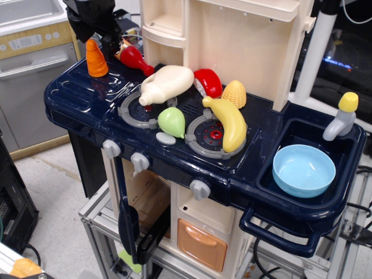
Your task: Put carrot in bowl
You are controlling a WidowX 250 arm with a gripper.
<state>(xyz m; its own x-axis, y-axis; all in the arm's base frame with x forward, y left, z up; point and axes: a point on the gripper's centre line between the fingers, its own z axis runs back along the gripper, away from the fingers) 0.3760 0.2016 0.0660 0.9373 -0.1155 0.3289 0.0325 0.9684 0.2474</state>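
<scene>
Pincer [96,26] hovers directly above the upright carrot [96,58], opening indiscernible; it should descend centred and clamp the cone's midsection.

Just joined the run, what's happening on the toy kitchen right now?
One arm is working over the toy kitchen's back left corner. Its tool hangs just above the carrot, which stands upright on the counter, not yet gripped as far as the view shows; whether the jaws are open is hard to tell. The bowl sits empty in the sink at the far right. The ketchup bottle, banana and corn lie between.
</scene>
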